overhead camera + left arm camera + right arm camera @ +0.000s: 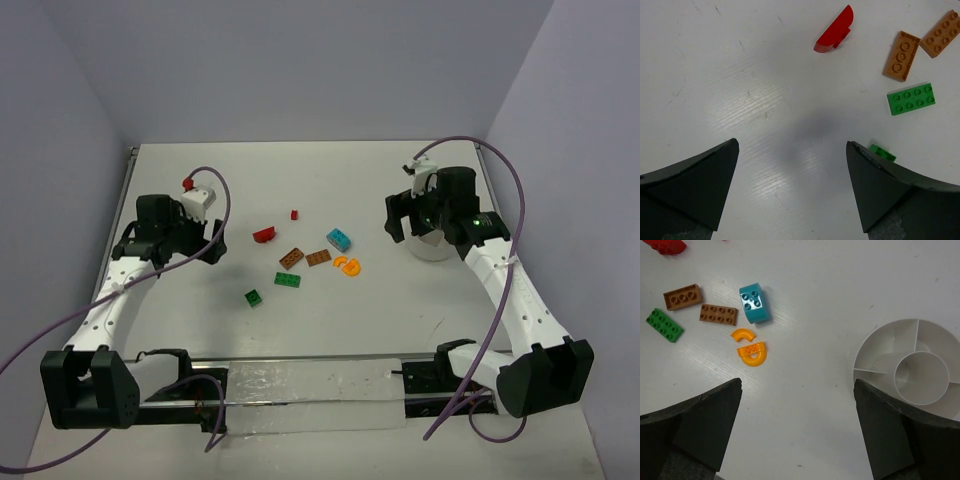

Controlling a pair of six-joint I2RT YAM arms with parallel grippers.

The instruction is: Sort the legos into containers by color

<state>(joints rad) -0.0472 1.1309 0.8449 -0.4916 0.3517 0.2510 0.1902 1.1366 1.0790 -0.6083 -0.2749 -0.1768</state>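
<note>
Through the left wrist camera, found the left tool (792, 146) with its fingers wide apart, clamped on nothing, over bare white desk (730, 75). Saw a red curved plastic brick (835, 30) at the top, right of centre. Counted two brown studded plastic plates (901, 55) in the upper right corner, just beside each other, with a green eight-stud plate (911, 98) lying below them. Glimpsed a small green brick (883, 152) at the tip of the right-hand finger, mostly hidden.

Through the right wrist camera, found the right tool (797, 385) likewise spread apart and gripping nothing. Made out a round white plastic bowl (885, 342), split into wedge compartments around a central round well, at the right edge, partly behind a finger. Spotted a teal rounded brick (755, 302) in the upper left, with two orange curved pieces (753, 353) just below it, and the brown and green plates further left.

From the top camera, saw every brick loose on the desk at mid-frame, outside the bowl at right of centre. Noted a small red brick (294, 214) above the cluster, apart.
</note>
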